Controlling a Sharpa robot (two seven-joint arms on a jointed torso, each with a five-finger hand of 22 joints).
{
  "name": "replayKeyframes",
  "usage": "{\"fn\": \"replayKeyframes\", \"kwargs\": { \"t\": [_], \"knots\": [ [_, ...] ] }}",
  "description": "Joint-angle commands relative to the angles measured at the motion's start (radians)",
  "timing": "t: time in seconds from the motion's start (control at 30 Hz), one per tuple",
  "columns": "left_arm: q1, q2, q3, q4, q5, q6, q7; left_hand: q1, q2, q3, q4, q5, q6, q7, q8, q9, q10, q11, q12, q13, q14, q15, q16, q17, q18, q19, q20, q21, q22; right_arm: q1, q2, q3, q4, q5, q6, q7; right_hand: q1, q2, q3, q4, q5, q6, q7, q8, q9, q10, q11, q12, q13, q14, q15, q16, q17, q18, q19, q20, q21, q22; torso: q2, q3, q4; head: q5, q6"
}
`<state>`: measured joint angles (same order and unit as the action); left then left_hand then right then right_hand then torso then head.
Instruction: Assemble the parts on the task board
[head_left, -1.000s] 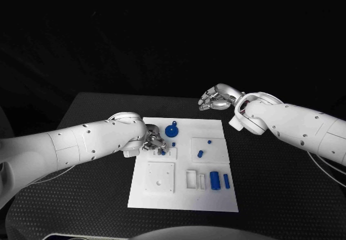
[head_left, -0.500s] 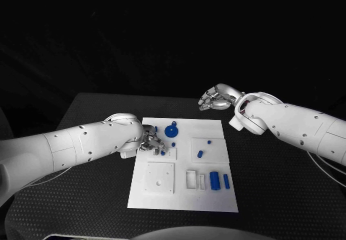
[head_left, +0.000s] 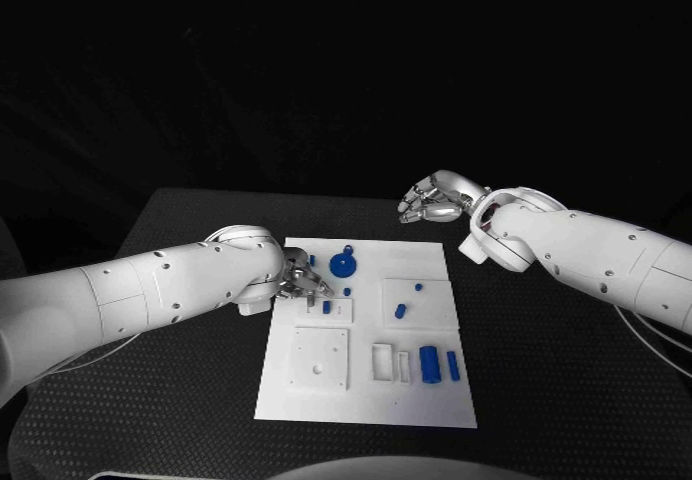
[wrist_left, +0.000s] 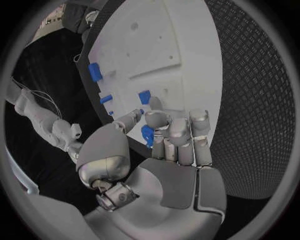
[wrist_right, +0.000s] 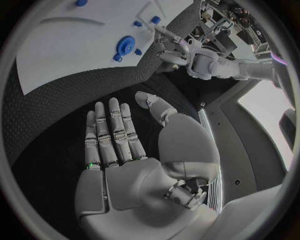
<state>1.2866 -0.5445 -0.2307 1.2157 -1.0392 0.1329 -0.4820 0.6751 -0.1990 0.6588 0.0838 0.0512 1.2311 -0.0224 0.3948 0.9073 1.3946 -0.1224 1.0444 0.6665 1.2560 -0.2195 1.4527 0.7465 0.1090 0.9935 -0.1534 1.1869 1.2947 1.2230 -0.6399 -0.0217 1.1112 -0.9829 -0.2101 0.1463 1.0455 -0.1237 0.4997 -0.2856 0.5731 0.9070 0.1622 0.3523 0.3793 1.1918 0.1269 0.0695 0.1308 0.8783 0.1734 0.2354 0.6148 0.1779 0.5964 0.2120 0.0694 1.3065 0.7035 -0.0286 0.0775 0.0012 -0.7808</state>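
The left hand (head_left: 300, 280) is hovering over a blue piece (wrist_left: 147, 135) at the white board's (head_left: 433, 400) edge. The right hand (head_left: 433, 200) is holding still, part open, over the bare table (head_left: 577, 380).

Desk (head_left: 188, 215): black, with a fine woven or dimpled surface texture (most evident in the left wrist view (wrist_left: 250, 100)). It extends under and beyond the left hand, and ends near the right hand at its far edge. The far corners are rounded. Background past the far edge is dark, and no detail can be made out there. A thin pale cable (head_left: 649, 335) lies on the desk near the right edge.
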Motion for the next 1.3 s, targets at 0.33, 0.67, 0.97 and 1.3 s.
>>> {"fn": "replayKeyframes", "kwargs": {
  "t": [0.33,0.67,0.97,1.3],
  "knots": [
    [0.039,-0.033,0.053,0.027,0.038,0.010,0.015,0.048,-0.024,0.001,0.024,-0.002,-0.042,0.022,-0.031,-0.003,-0.027,0.016,-0.054,-0.022,-0.028,0.014,-0.046,-0.018,0.006,-0.029,-0.109,-0.018,-0.009,0.000,-0.003,0.000,-0.005,0.014,0.009,0.008,-0.003,-0.001,0.000,0.004,0.005,-0.003,0.000,0.001,0.000,-0.002,0.000,0.006,0.000,-0.009,0.001,-0.004,0.001,-0.018,-0.008,-0.001,-0.005,0.002,0.000,0.0006,0.0006,0.003,0.011],
    [0.069,0.008,0.081,-0.106,0.053,-0.042,0.054,0.148,0.004,-0.019,-0.030,-0.002,-0.183,0.085,-0.119,-0.041,-0.146,0.072,-0.211,-0.089,-0.131,0.070,-0.195,-0.076,-0.031,-0.127,-0.073,-0.116,-0.053,-0.001,-0.004,0.000,-0.012,0.020,-0.011,-0.003,-0.005,-0.002,-0.001,0.004,0.000,-0.008,0.003,-0.001,-0.001,-0.005,0.004,0.004,-0.001,-0.008,0.001,-0.003,0.002,-0.018,-0.008,-0.002,-0.004,0.003,0.001,0.0001,0.0004,0.002,0.031],
    [0.072,0.076,0.081,-0.249,0.001,-0.040,0.082,0.193,0.019,-0.028,-0.071,-0.001,-0.313,0.143,-0.128,-0.078,-0.279,0.140,-0.397,-0.182,-0.243,0.154,-0.397,-0.165,-0.077,-0.232,-0.013,-0.252,-0.116,0.000,-0.003,0.000,-0.016,0.025,-0.020,-0.009,-0.017,-0.013,-0.012,0.007,-0.023,-0.011,0.004,-0.002,-0.001,-0.006,0.006,0.004,-0.001,-0.004,-0.002,-0.001,0.004,-0.017,-0.004,-0.002,-0.003,0.006,0.002,0.0003,-0.0010,-0.002,0.050],
    [0.064,0.149,0.076,-0.391,-0.007,0.046,0.093,0.136,-0.037,-0.048,0.012,-0.001,-0.378,0.167,-0.119,-0.116,-0.304,0.165,-0.472,-0.217,-0.265,0.193,-0.475,-0.189,-0.072,-0.261,0.026,-0.298,-0.130,0.000,-0.007,0.001,-0.004,0.033,-0.023,-0.010,-0.017,-0.011,-0.012,0.007,-0.024,-0.011,0.004,-0.002,-0.001,-0.006,0.006,0.004,-0.001,-0.004,-0.002,-0.001,0.004,-0.016,-0.004,-0.002,-0.003,0.006,0.011,-0.0001,-0.0062,0.002,0.061]
  ]
}}
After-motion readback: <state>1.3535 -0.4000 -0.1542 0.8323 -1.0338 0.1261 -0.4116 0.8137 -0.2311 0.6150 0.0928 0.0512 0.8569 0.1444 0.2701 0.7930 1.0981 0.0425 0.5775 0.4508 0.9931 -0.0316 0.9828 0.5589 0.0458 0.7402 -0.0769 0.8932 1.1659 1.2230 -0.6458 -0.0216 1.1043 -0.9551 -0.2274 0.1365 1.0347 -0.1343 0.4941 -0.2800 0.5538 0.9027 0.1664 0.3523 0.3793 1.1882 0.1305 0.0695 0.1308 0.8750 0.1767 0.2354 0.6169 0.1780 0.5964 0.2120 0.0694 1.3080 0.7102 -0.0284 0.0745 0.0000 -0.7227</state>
